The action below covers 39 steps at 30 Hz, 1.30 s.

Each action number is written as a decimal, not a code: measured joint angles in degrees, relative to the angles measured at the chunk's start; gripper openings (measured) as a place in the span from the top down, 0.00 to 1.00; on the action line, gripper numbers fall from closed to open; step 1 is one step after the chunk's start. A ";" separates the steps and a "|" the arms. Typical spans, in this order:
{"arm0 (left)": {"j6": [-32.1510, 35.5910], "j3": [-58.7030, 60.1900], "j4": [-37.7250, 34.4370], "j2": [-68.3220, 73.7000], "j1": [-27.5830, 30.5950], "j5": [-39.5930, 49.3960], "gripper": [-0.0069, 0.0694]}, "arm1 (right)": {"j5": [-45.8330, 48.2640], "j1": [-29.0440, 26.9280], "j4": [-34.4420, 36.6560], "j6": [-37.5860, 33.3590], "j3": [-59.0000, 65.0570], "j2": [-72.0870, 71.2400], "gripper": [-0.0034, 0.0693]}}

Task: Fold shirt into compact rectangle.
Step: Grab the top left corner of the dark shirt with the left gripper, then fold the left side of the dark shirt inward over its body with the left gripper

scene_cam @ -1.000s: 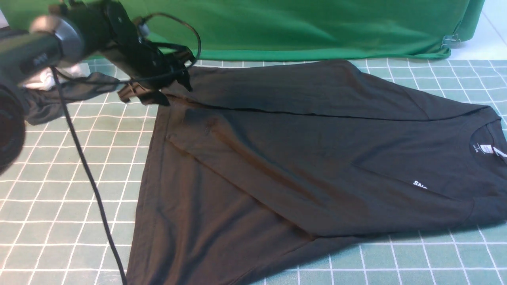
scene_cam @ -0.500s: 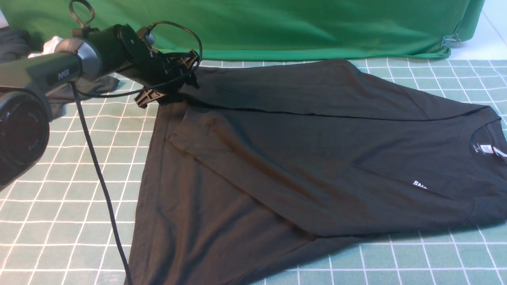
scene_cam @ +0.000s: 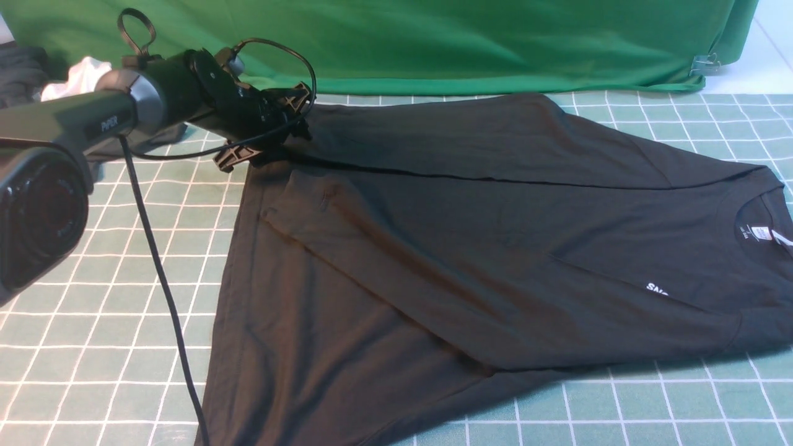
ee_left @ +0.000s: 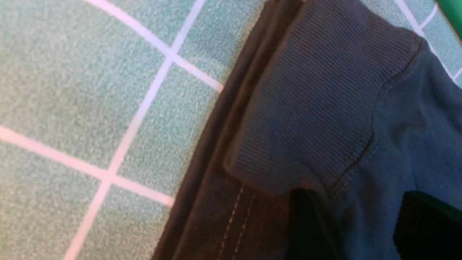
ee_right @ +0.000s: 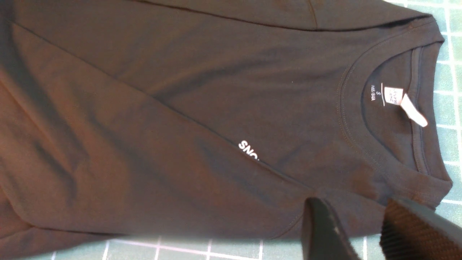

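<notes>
**Q:** Left gripper [scene_cam: 269, 130] first: how does it stand?

**R:** Low at the far left corner of the shirt [scene_cam: 471, 248]. In the left wrist view its fingers [ee_left: 310, 224] are partly apart, one on each side of the sleeve cloth just behind the ribbed cuff [ee_left: 314, 94]. The cloth between them lies flat and does not look pinched.

**Q:** And the right gripper [ee_right: 353, 206]?

**R:** Also parted, with nothing in it, over the shoulder edge near the collar [ee_right: 346, 108].

**Q:** Where does the shirt lie?

**R:** Spread on the green gridded mat [scene_cam: 93, 310], hem to the left and collar to the right, with its right end running out of the front view. Both sleeves are folded in over the body. The cuff rests on the hem [ee_left: 231, 224], right at the edge of the cloth.

**Q:** What open room is there?

**R:** There is bare mat left of the hem, crossed by the arm's black cable [scene_cam: 155, 272]. More bare mat shows along the near right edge and at the far right corner. On the far side only a thin strip separates the shirt from the green backdrop [scene_cam: 464, 43]. A grey garment [scene_cam: 148, 133] lies near the left arm, apart from the shirt.
</notes>
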 joint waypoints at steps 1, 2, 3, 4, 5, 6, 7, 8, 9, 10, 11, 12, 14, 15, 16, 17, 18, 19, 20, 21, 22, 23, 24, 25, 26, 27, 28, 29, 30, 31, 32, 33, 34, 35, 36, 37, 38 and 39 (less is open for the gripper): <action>0.16 0.00 0.00 0.07 0.00 0.00 0.54 | 0.00 0.00 0.00 0.00 0.00 0.00 0.63; 0.21 0.00 0.00 0.18 0.00 -0.07 0.59 | 0.00 0.00 0.00 0.00 0.00 0.00 0.63; 0.21 0.00 0.00 0.18 0.00 -0.07 0.59 | 0.00 0.00 0.00 0.00 0.00 0.00 0.63; 0.26 0.00 0.00 0.38 0.00 -0.12 0.69 | 0.00 0.00 0.00 0.00 0.00 0.00 0.63; 0.28 0.00 0.00 0.44 0.00 -0.14 0.72 | 0.00 0.00 0.00 0.00 0.00 0.00 0.63; 0.57 0.00 0.00 0.45 0.00 -0.14 0.82 | 0.11 0.00 0.00 0.00 0.00 0.00 0.63; 0.84 0.00 0.00 0.45 0.01 -0.01 0.85 | 0.28 0.00 0.00 0.00 0.00 0.00 0.63; 1.52 0.00 -0.05 0.34 0.01 0.59 0.88 | 0.74 0.00 0.00 0.00 0.00 0.00 0.63; 1.97 0.00 -0.05 0.10 0.01 1.18 0.89 | 1.22 0.00 0.00 0.00 0.00 0.00 0.63; 2.04 0.00 -0.05 0.02 0.01 1.40 0.89 | 1.32 0.00 0.00 0.00 0.00 0.00 0.63; 3.14 0.19 -0.05 -0.85 0.01 2.94 0.89 | 1.76 0.00 0.00 -0.10 0.00 0.00 0.63; 4.56 0.33 -0.05 -1.89 0.01 4.02 0.89 | 2.01 0.00 0.00 -0.10 0.00 0.00 0.63; 6.74 0.37 -0.05 -4.77 0.01 4.84 0.89 | 2.19 0.00 0.00 -0.15 0.00 0.00 0.63; 7.64 0.37 -0.05 -6.61 0.01 5.16 0.89 | 2.19 0.00 0.00 -0.15 0.00 0.00 0.63; 7.88 0.37 -0.05 -6.62 0.01 5.16 0.89 | 2.19 0.00 0.00 -0.15 0.00 0.00 0.63; 9.33 0.37 -0.18 -9.78 0.01 5.99 0.89 | 2.19 0.00 0.00 -0.15 0.00 0.00 0.63; 10.31 0.37 -0.25 -11.80 0.01 6.92 0.89 | 2.24 0.00 0.00 -0.20 0.00 0.00 0.63; 11.20 0.37 -0.39 -13.73 0.01 8.15 0.89 | 2.36 0.00 0.00 -0.20 0.00 0.00 0.63; 11.56 0.37 -0.40 -15.15 0.01 9.30 0.89 | 2.45 0.00 0.00 -0.20 0.00 0.00 0.63; 11.91 0.37 -0.40 -16.78 0.01 10.75 0.89 | 2.59 0.00 0.00 -0.20 0.00 0.00 0.63; 12.22 0.37 -0.34 -18.45 0.01 12.54 0.89 | 2.64 0.00 0.00 -0.20 0.00 0.00 0.63; 12.28 0.37 -0.21 -19.57 0.01 14.16 0.89 | 2.64 0.00 0.00 -0.20 0.00 0.00 0.63; 12.28 0.37 -0.08 -20.30 0.01 15.67 0.89 | 2.64 0.00 0.00 -0.20 0.00 0.00 0.63; 12.41 0.37 -0.07 -21.14 0.01 18.29 0.89 | 2.64 0.00 0.00 -0.20 0.00 0.00 0.63; 12.47 0.37 -0.01 -21.25 0.01 18.76 0.89 | 2.64 0.00 0.00 -0.20 0.00 0.00 0.63; 12.62 0.37 0.13 -21.80 -0.05 22.97 0.89 | 2.64 0.00 0.00 -0.20 0.00 0.00 0.63; 12.68 0.37 0.20 -21.79 -0.12 23.52 0.89 | 2.64 0.00 0.00 -0.20 0.00 0.00 0.63; 12.75 0.37 1.07 -21.88 -0.48 27.38 0.89 | 2.64 0.00 0.00 -0.20 0.00 0.00 0.63; 12.74 0.82 2.25 -21.88 -0.95 30.04 0.89 | 2.64 0.00 0.00 -0.20 0.00 0.00 0.63; 12.82 1.69 3.72 -21.93 -1.59 31.78 0.89 | 2.64 0.00 0.00 -0.20 0.00 0.00 0.63; 12.82 1.89 4.41 -22.00 -1.88 32.38 0.89 | 2.64 0.00 0.00 -0.20 0.00 0.00 0.63; 12.88 3.84 6.67 -22.07 -2.84 33.79 0.89 | 2.71 0.00 0.00 -0.20 0.00 0.00 0.63; 12.88 5.58 8.46 -22.19 -3.59 34.76 0.89 | 2.97 0.00 0.00 -0.20 0.00 0.00 0.63; 12.88 7.55 9.78 -22.23 -4.21 35.56 0.89 | 3.22 0.00 0.00 -0.20 0.00 0.00 0.63; 12.88 9.22 10.51 -22.30 -4.73 36.00 0.89 | 3.52 0.00 0.00 -0.20 0.00 0.00 0.63; 12.88 12.13 11.37 -22.30 -5.13 36.16 0.89 | 3.85 0.00 0.00 -0.20 0.00 0.00 0.63; 12.88 14.05 11.75 -22.30 -5.27 35.69 0.89 | 4.14 0.00 0.00 -0.20 0.00 0.00 0.63; 12.88 14.05 11.82 -22.30 -5.27 35.58 0.89 | 4.14 0.00 0.00 -0.20 0.00 0.00 0.63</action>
